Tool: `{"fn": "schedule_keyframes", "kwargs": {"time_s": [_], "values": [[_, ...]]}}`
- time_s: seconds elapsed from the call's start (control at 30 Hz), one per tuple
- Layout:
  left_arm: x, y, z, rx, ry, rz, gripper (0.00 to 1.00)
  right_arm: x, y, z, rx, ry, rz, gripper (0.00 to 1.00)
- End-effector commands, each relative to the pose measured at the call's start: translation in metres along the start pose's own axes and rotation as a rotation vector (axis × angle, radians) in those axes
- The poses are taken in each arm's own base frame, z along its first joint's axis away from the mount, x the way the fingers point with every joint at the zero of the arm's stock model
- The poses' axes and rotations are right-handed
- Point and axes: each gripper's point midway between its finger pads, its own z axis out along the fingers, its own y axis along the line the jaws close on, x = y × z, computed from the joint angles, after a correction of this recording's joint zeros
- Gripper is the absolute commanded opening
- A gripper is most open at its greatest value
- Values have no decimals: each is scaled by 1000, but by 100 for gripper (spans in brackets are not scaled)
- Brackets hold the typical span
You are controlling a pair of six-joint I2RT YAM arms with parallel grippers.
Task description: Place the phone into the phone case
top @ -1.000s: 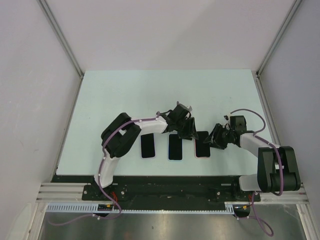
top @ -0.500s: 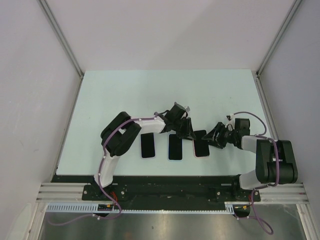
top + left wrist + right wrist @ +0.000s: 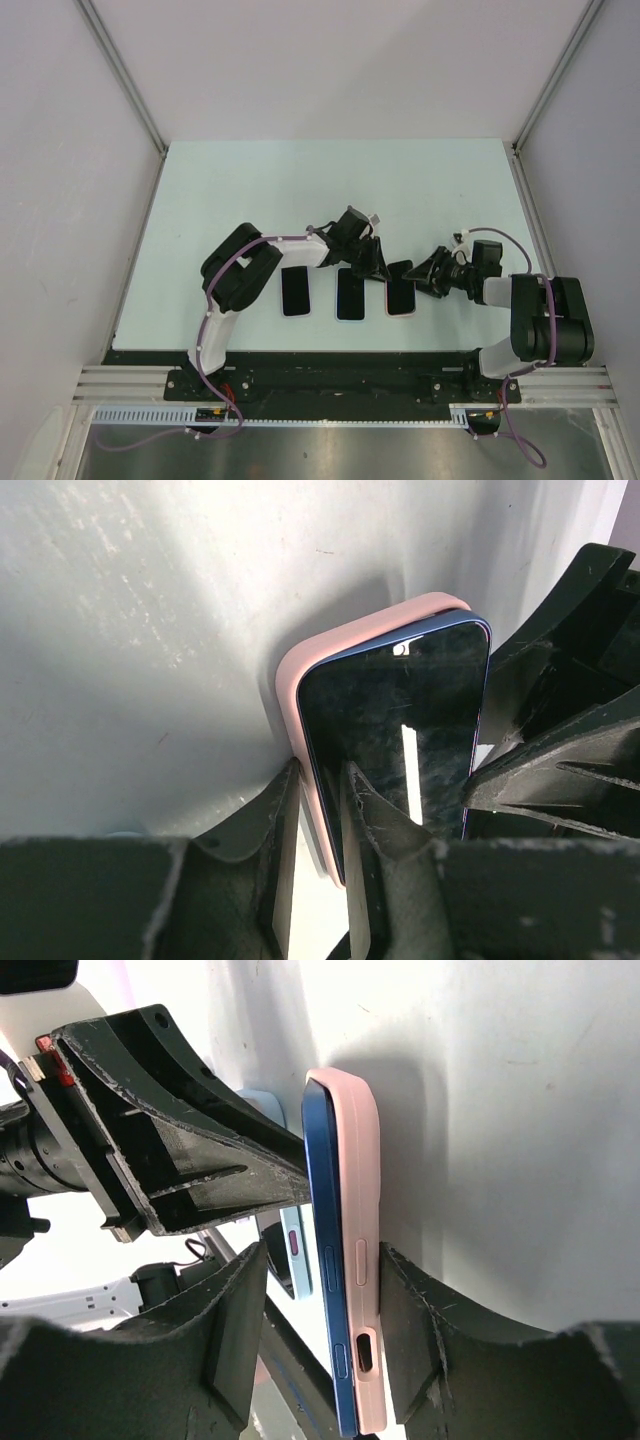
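Observation:
The phone [image 3: 402, 288], blue-framed with a dark screen, lies face up on the pink phone case [image 3: 298, 675] at the right of the row. Its blue side [image 3: 322, 1260] shows in full above the case's wall [image 3: 362, 1210], so it rests on top of the case. My left gripper [image 3: 374, 266] is at their left long edge. In the left wrist view its jaws [image 3: 318, 772] are pinched narrow over that edge, one finger against the case's outside and the other on the screen. My right gripper [image 3: 428, 276] straddles the opposite side, open [image 3: 322, 1255]. One pad touches the case; the other stands off the phone.
Two more dark phones [image 3: 295, 291] [image 3: 350, 294] lie left of the pair; the nearer one, in a light blue case [image 3: 291, 1250], is close to my left gripper. The table's front edge [image 3: 330, 348] runs just below the row.
The left jaws have narrowed onto the phone and case edge. The right forearm has swung in while its gripper stayed at the phone's right side. The phone's far end nudged slightly left.

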Motion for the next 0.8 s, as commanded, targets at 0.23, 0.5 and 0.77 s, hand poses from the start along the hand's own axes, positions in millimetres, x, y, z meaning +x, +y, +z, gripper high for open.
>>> {"fn": "schedule_keyframes", "kwargs": {"time_s": [0.23, 0.5, 0.77], "values": [[22, 3, 6, 11, 64, -17, 26, -2, 8, -2, -60, 0, -16, 41], [19, 5, 4, 1, 54, -16, 26, -3, 14, -4, -75, -4, -16, 42], [19, 4, 4, 0, 53, -13, 29, -3, 14, -6, -56, -13, -13, 33]]}}
